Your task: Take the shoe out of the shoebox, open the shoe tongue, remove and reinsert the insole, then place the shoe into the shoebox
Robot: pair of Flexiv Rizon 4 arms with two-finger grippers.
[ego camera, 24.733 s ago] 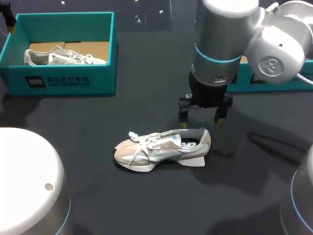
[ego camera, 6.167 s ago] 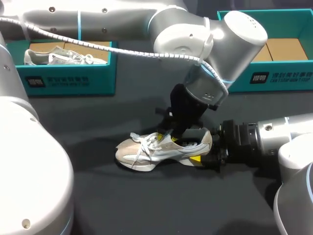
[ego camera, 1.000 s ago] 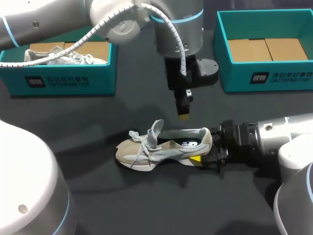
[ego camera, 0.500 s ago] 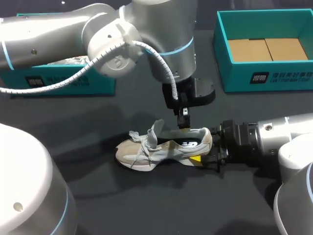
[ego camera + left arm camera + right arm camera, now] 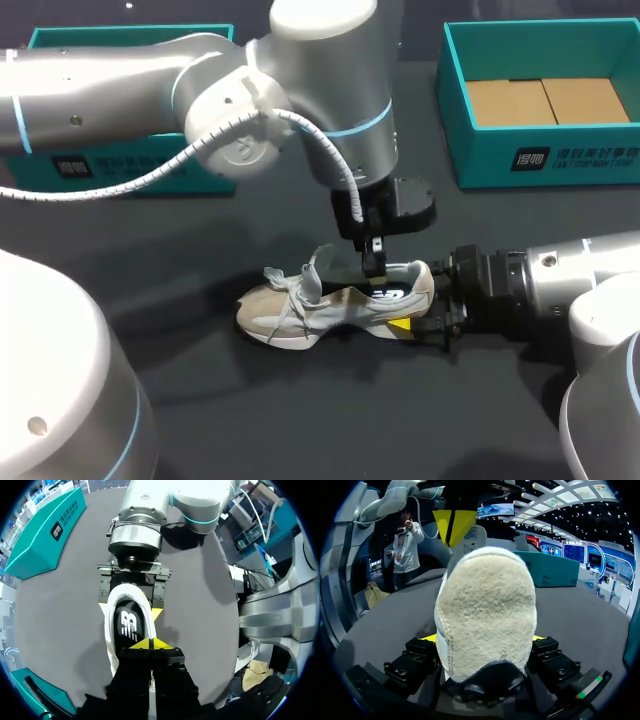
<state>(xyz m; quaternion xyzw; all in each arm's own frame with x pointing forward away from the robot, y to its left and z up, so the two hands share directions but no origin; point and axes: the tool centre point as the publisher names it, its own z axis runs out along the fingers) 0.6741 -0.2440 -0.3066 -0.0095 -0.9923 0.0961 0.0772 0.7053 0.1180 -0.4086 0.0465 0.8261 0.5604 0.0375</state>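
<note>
A beige and grey shoe (image 5: pixel 300 305) lies on its sole on the dark table, toe to the left, its tongue (image 5: pixel 318 268) standing up. My right gripper (image 5: pixel 432 312) is shut on the heel (image 5: pixel 487 615), one finger on each side. My left gripper (image 5: pixel 373 264) hangs from above, shut and holding nothing. Its yellow tips (image 5: pixel 150 644) are at the shoe's opening, just over the dark insole (image 5: pixel 129 625) with its white logo. In the right wrist view the left gripper (image 5: pixel 454 525) shows above the heel collar.
A teal shoebox (image 5: pixel 545 160) with a cardboard floor stands at the back right. A second teal box (image 5: pixel 100 165) at the back left is mostly hidden behind my left arm. The table in front of the shoe is bare.
My left gripper has come down and a long way across, to the shoe's opening. The shoe has not moved; my right gripper has come down onto its heel.
</note>
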